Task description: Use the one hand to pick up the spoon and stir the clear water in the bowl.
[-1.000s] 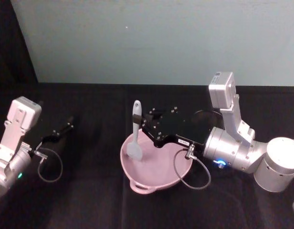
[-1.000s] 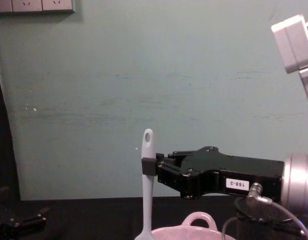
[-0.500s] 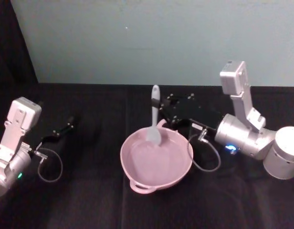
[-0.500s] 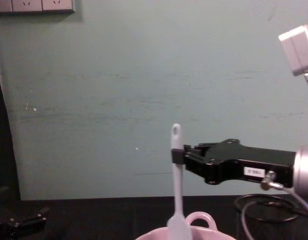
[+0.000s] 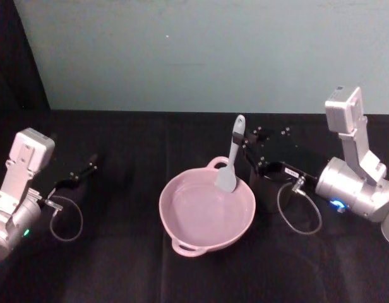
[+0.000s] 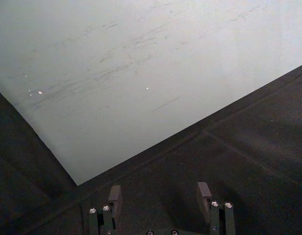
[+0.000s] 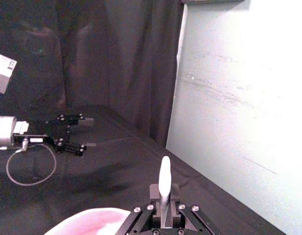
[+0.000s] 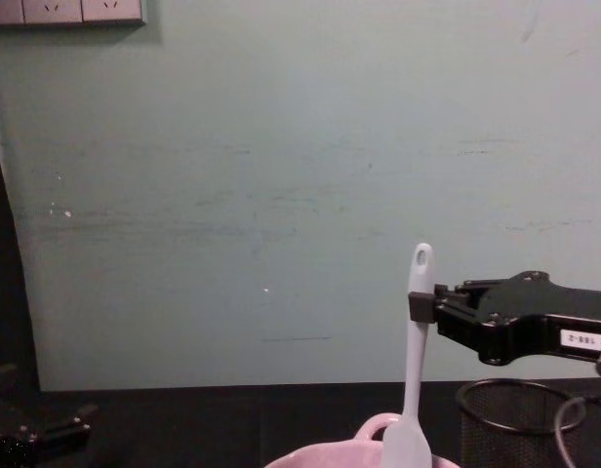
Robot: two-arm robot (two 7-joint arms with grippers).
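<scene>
Smooth plastic spoon; glossy bowl; wire-mesh cup; matt tablecloth.

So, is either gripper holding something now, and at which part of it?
The right gripper holds the spoon by its upper handle, just below the oval hole. The left gripper is open and empty.

Left and near sides of the bowl: open black tablecloth. Right side: wire-mesh cup stands just beside the rim. Far-right rim: taken by the spoon and the right gripper holding it.
</scene>
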